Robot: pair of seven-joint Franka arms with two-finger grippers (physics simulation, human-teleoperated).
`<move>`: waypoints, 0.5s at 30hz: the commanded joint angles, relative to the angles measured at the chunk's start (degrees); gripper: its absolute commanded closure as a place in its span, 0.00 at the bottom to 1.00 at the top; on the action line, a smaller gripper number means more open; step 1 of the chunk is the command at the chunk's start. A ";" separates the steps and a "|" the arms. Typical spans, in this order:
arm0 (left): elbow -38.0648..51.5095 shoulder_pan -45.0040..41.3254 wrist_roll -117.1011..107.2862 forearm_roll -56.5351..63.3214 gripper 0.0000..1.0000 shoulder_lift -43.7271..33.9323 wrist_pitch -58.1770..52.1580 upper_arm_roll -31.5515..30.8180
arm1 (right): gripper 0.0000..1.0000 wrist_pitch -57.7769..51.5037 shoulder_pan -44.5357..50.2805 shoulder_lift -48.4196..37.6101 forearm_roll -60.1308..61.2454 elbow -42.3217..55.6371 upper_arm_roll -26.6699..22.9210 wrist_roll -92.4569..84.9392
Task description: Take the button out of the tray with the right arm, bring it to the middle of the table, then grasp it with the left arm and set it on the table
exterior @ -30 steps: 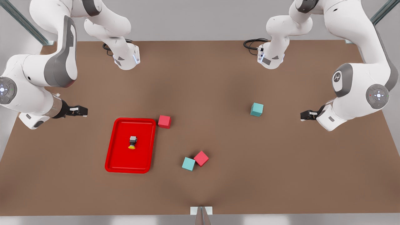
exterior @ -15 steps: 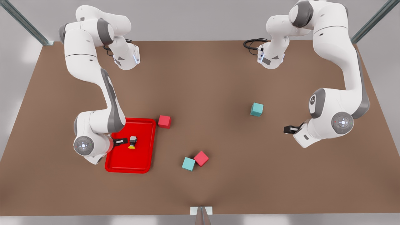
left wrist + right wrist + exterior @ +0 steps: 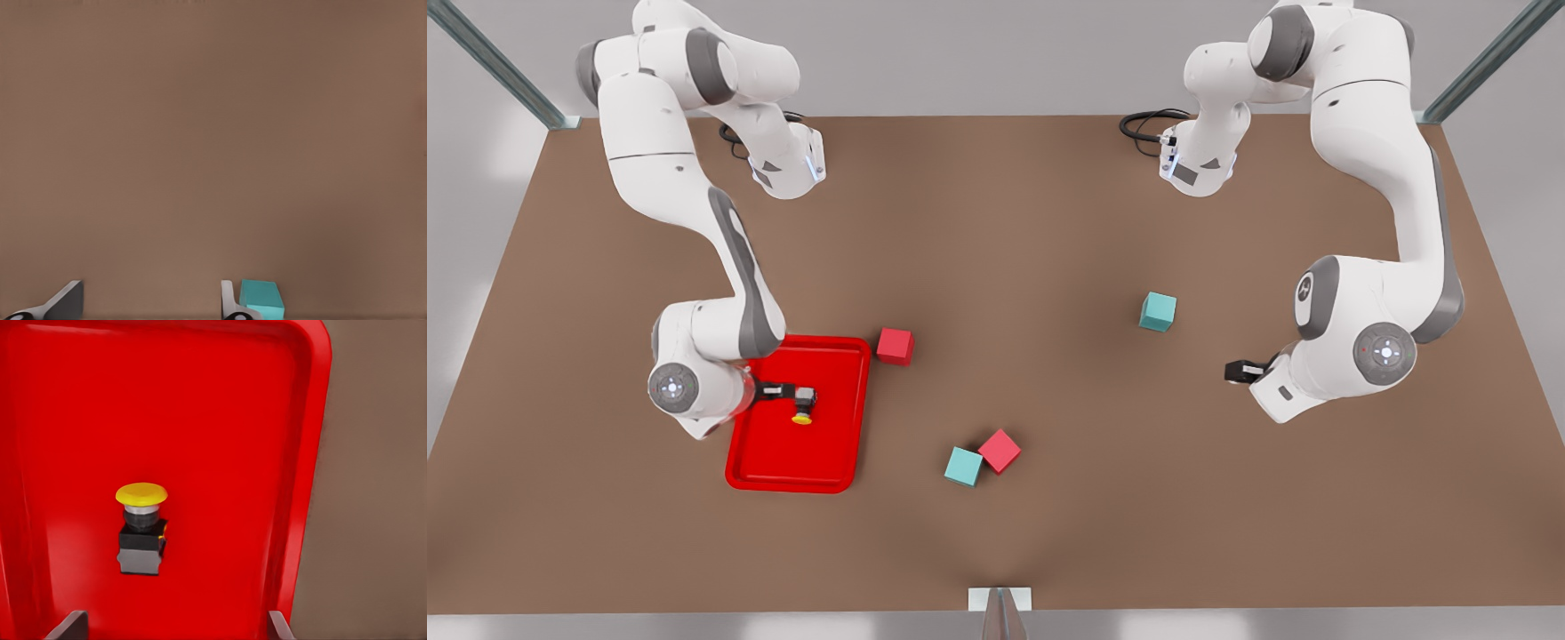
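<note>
The right tool (image 3: 787, 392) hovers over the tray (image 3: 836, 356), its fingers (image 3: 72, 625) spread wide, and the button (image 3: 141, 530) lies on its side on the tray floor between and just ahead of them, untouched, yellow cap pointing away from the tool. Judging from this, the grasp is the risky part: the button is small and sits closer to one finger than to the other, so closing off-centre would likely push it sideways before both pads bite, or pinch only a corner of the boxy body. The round cap and neck offer poor purchase; if the fingers land there the button may roll or squirt out. A descent too deep could press the fingertips into the tray and drag it toward the red cube (image 3: 895, 346) just beyond its far corner. The left tool (image 3: 1238, 371) waits over bare table (image 3: 1049, 222), also spread open, with a teal cube (image 3: 261, 299) just beside one finger; a later handover in the middle could brush the two cubes (image 3: 982, 458) resting there if the path runs low.
</note>
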 commanded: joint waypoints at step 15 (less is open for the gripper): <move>-0.05 -0.47 -1.11 -0.05 0.00 0.20 -0.12 -0.01 | 0.00 18.01 0.25 1.00 -0.01 -5.45 3.62 17.72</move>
